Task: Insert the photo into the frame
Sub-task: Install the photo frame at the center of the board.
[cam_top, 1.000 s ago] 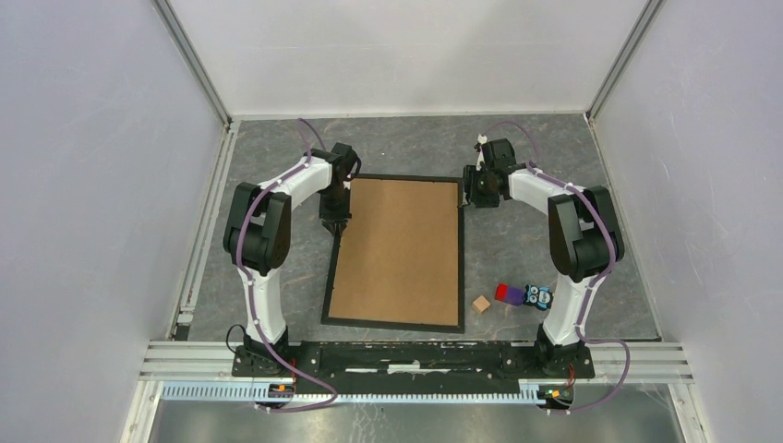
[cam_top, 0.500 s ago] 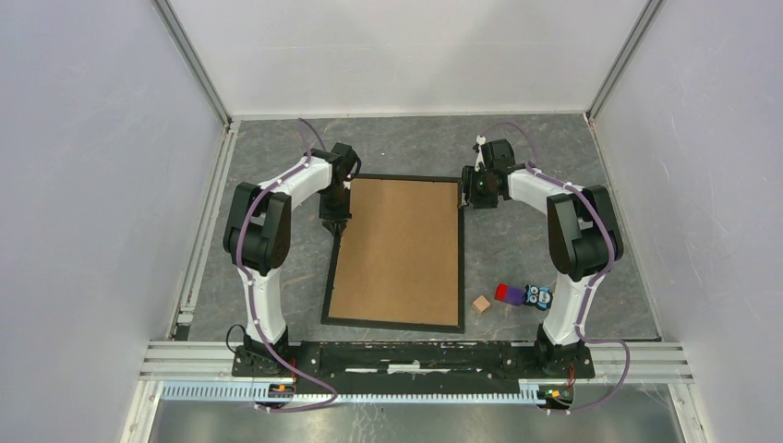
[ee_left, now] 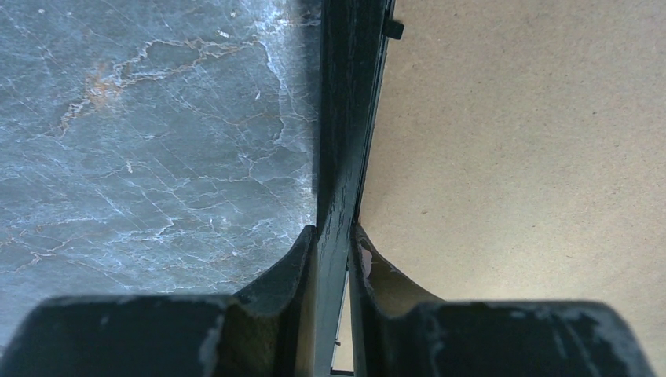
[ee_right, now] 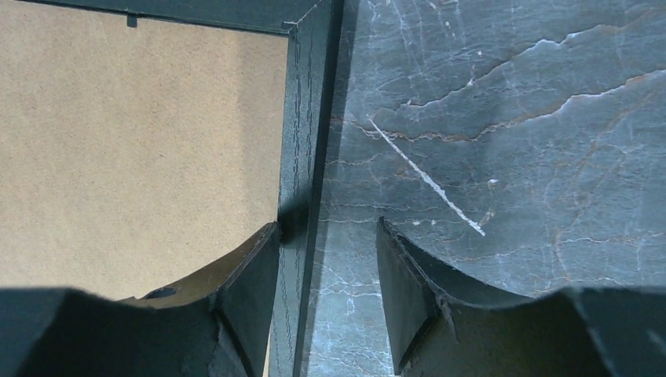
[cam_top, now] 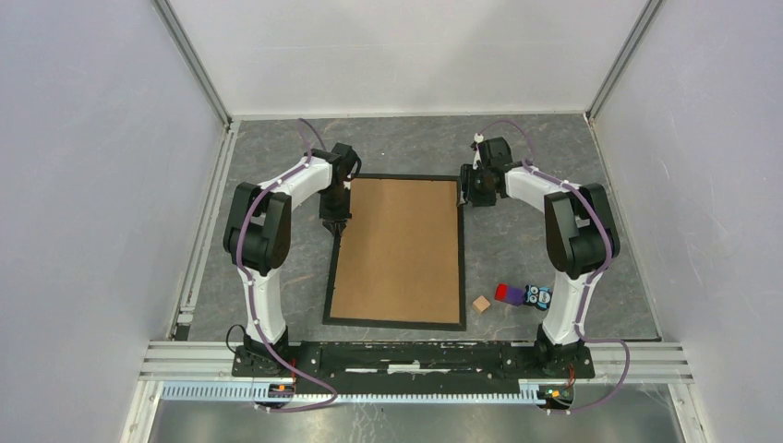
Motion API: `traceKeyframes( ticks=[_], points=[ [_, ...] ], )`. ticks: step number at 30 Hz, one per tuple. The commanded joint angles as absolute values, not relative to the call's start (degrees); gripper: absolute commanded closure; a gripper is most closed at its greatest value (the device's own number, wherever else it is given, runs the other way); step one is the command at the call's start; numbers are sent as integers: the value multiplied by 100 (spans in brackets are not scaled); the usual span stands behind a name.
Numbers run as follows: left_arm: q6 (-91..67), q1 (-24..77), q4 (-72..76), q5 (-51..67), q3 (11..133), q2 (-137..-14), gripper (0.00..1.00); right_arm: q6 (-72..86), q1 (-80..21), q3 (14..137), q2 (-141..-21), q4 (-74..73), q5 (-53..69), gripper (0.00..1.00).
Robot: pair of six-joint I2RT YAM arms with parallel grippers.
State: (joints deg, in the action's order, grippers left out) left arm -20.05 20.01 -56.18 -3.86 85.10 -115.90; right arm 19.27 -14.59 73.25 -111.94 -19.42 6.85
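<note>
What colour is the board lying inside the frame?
The board is plain light brown, clearest from the top camera.

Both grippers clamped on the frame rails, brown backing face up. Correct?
Not both: the right wrist view shows the right gripper open, straddling a rail of the frame. The left gripper is clamped; the brown backing is face up.

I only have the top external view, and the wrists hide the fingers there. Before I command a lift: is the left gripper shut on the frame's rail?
Observer: Yes. The left gripper is shut on the frame, with one finger on the table side and one on the backing board side.
Operator: And the right?
Observer: The right gripper is open and straddles the right rail near the far corner. Its inner finger is at the rail, and its outer finger stands clear over the table.
</note>
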Motion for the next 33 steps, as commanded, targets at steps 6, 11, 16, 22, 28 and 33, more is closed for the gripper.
traceKeyframes(
  ticks=[6, 11, 16, 22, 28, 33],
  points=[
    [-1749, 2057, -5465, -245, 8451, -11683, 77, 1699, -1658, 7585, -11928, -2543, -363, 47],
    [-1723, 2057, -5467, -264, 8445, -11734, 77, 1457, -1798, 7841, -12250, -2865, -644, 47],
    [-1670, 2065, -5482, -286, 8417, -11801, 77, 1099, -1986, 8263, -12627, -3344, -1022, 46],
    [-1652, 2083, -5506, -317, 8425, -11835, 77, 157, -2407, 9473, -13488, -4303, -1861, 44],
    [-1634, 2109, -5502, -325, 8411, -11819, 77, -236, -2617, 10318, -14112, -4920, -1914, 44],
    [-1626, 2118, -5503, -324, 8420, -11799, 77, -369, -2757, 10458, -14071, -4969, -2094, 43]
  ],
)
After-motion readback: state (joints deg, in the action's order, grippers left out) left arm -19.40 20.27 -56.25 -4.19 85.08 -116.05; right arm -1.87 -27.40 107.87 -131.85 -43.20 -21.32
